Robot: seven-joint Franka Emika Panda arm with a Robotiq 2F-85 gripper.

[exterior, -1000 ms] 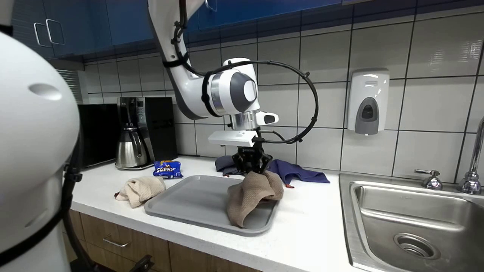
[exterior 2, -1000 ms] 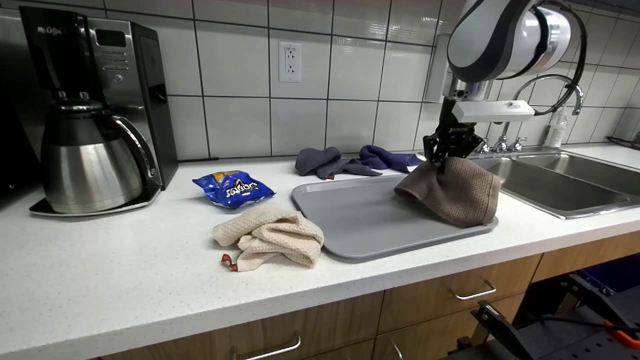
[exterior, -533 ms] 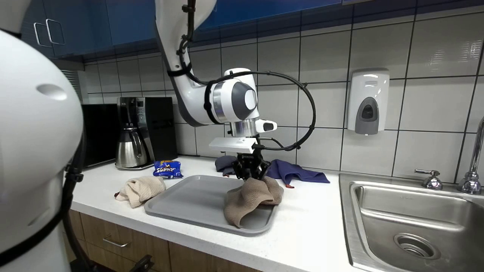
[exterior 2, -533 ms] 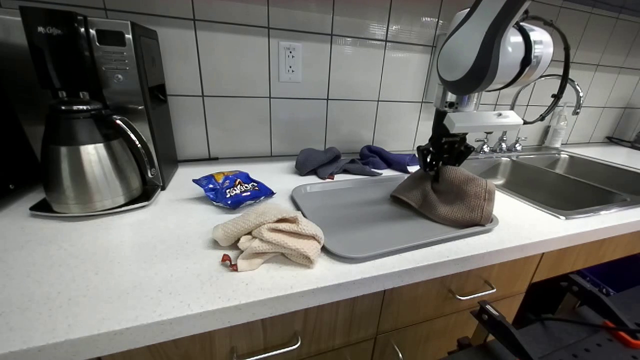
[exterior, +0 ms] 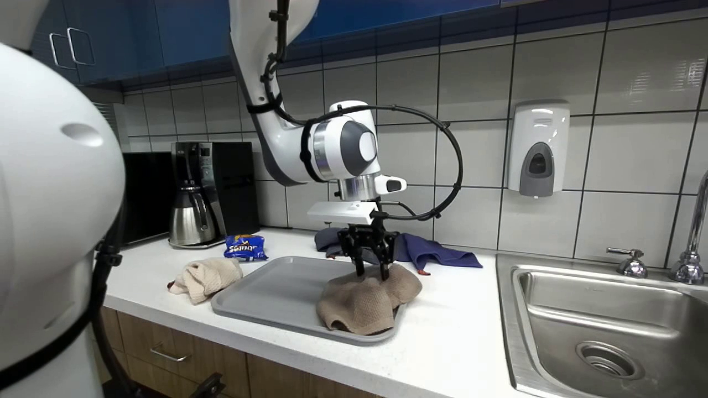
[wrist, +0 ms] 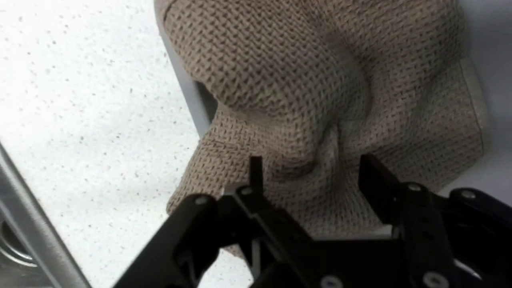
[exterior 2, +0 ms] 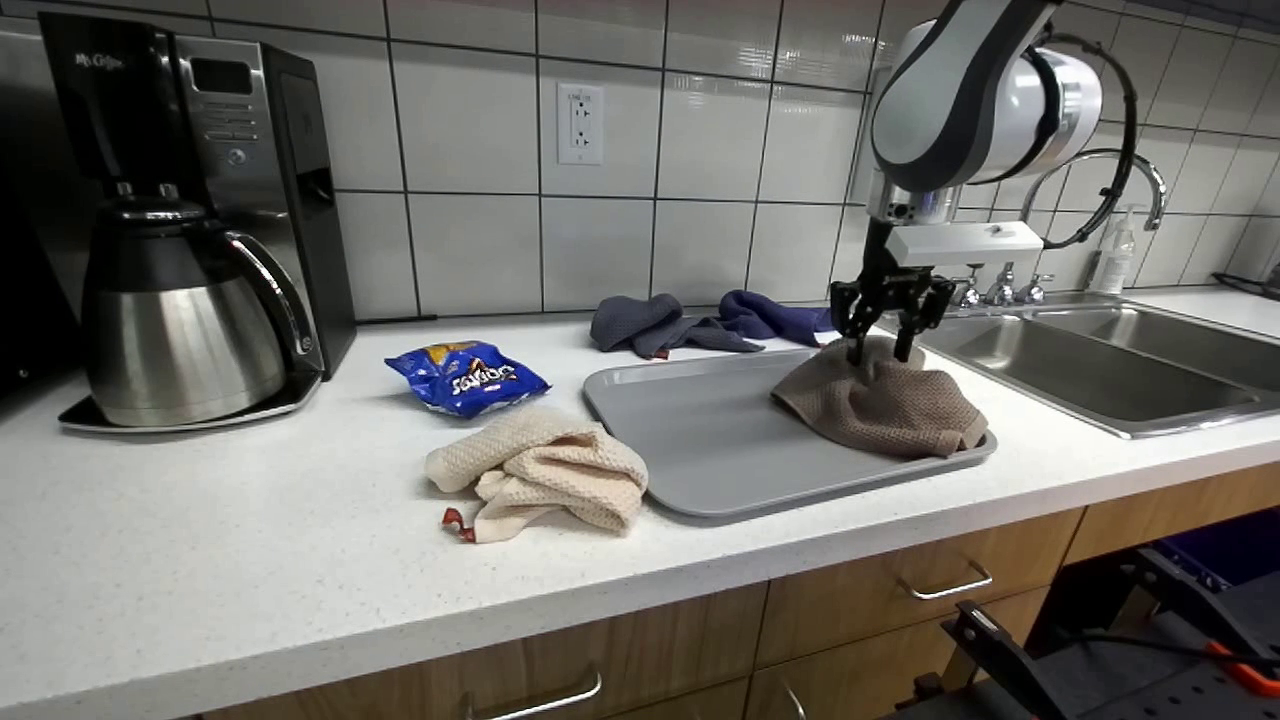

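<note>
A brown, waffle-textured fabric cloth (exterior 2: 900,410) is lying crumpled and unfolded at the sink end of a flat, gray, rectangular tray (exterior 2: 690,430). Its middle is rising in soft, rounded folds, a stitched hem (wrist: 475,104) is showing along one border, and one side is reaching past the tray's edge.

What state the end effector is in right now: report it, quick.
End effector: open, holding nothing, directly over the brown cloth; whether it still touches the cloth cannot be told.
</note>
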